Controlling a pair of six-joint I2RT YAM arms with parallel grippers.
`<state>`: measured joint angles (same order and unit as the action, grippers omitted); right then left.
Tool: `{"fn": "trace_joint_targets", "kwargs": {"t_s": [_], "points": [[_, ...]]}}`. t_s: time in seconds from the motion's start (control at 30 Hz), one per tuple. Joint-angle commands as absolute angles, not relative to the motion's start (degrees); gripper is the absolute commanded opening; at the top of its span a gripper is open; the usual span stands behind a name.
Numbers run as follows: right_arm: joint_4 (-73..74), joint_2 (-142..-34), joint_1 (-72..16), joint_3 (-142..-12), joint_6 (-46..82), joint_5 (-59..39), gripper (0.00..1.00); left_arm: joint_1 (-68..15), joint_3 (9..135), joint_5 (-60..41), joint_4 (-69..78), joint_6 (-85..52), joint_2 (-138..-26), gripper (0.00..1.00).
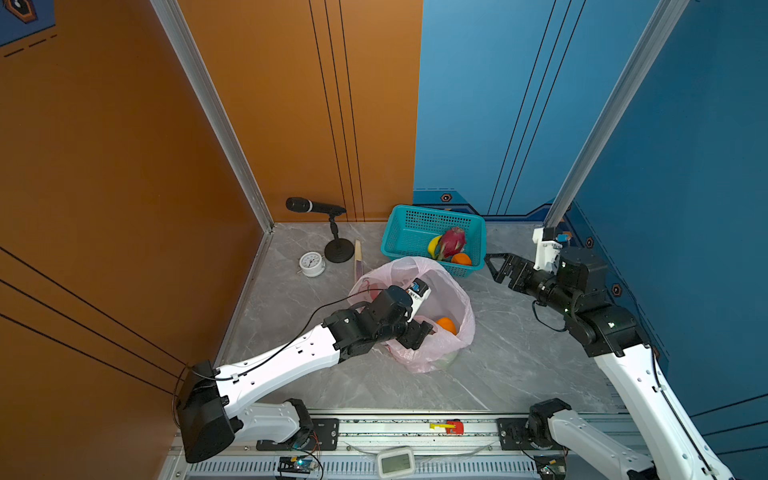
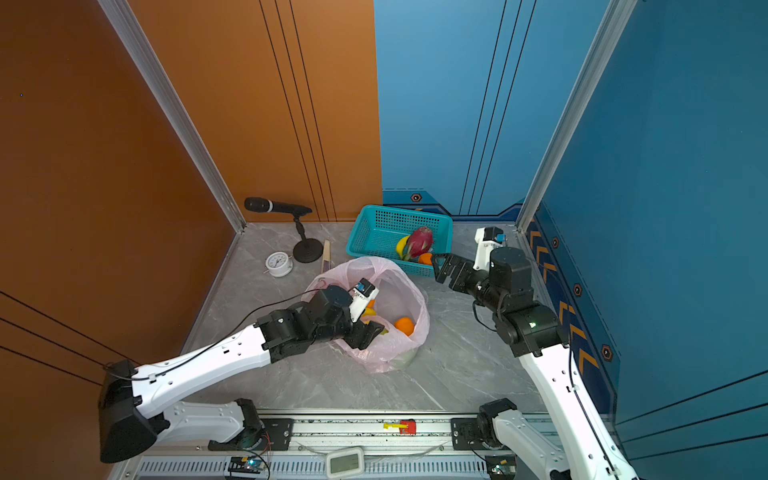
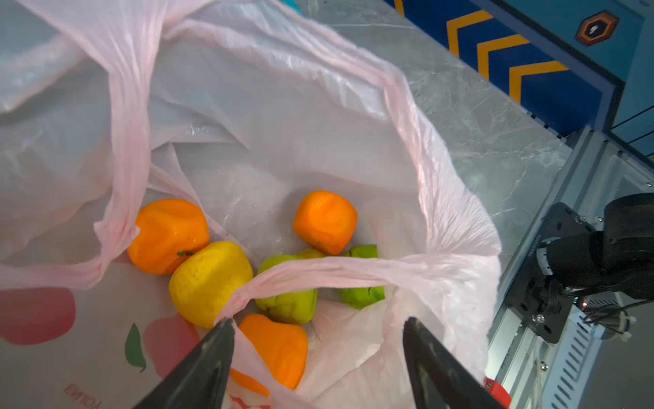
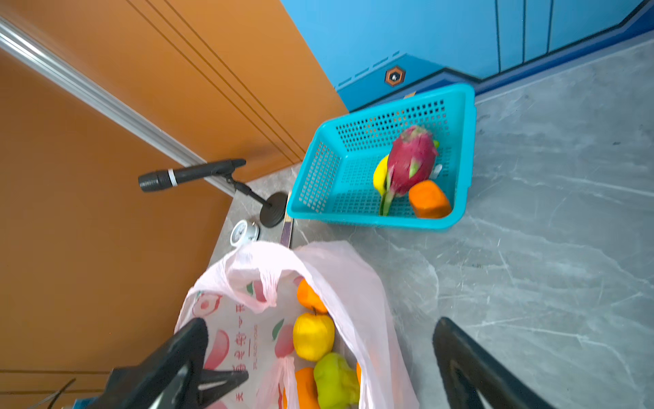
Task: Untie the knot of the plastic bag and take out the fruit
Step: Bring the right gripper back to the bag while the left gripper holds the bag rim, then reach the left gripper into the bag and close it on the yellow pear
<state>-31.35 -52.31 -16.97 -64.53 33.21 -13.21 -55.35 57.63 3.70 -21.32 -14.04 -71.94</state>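
The pale-pink plastic bag [image 1: 440, 291] [image 2: 399, 286] stands open on the table, its loop handles loose; no knot shows. Inside lie fruit: three oranges [image 3: 168, 233], a yellow citrus [image 3: 208, 283], a green pear [image 3: 290, 304] and a round green one [image 3: 362, 295]. My left gripper [image 1: 419, 332] [image 3: 318, 320] reaches into the bag's mouth, jaws apart over an orange [image 3: 279, 348] and bag film. A dragon fruit [image 1: 452, 243] and an orange [image 1: 461, 259] lie in the teal basket [image 1: 419, 226]. My right gripper [image 1: 494, 268] [image 4: 320, 320] hangs open and empty beside the basket.
A banana [image 1: 434, 246] shares the basket. A microphone on a stand [image 1: 316, 206], a white clock [image 1: 311, 263] and a wooden stick [image 1: 357, 259] sit behind the bag on its left. Walls close in on three sides; a metal rail [image 1: 415, 428] runs along the front.
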Motion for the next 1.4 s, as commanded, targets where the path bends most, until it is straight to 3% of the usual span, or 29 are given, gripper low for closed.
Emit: {"fn": "trace_joint_targets", "kwargs": {"t_s": [0.0,0.2,0.43,0.67,1.03,1.37], "points": [[-33.69,-51.73,-21.8,-60.44,33.67,-11.32,1.0,-56.05,55.92,7.54,-20.66,-15.86,-70.98,0.68],[-32.88,-55.57,-33.97,-55.43,35.07,-6.4,1.0,-56.76,52.12,6.32,-20.08,-19.85,-71.1,0.6],[-37.48,-62.69,-44.61,-52.04,35.58,11.18,1.0,-59.53,43.09,5.83,-13.65,-26.38,-70.32,0.6],[-35.09,-67.22,-48.52,-48.98,33.8,9.72,1.0,-59.72,42.1,10.05,-10.28,-26.44,-68.71,0.66],[-32.12,-70.19,-52.6,-45.53,32.43,8.75,0.97,-57.27,46.2,11.53,-13.03,-24.39,-65.17,0.65],[-33.19,-70.69,-52.91,-47.04,32.59,9.93,0.99,-53.34,55.49,11.64,-17.49,-30.46,-78.44,0.55]]}}
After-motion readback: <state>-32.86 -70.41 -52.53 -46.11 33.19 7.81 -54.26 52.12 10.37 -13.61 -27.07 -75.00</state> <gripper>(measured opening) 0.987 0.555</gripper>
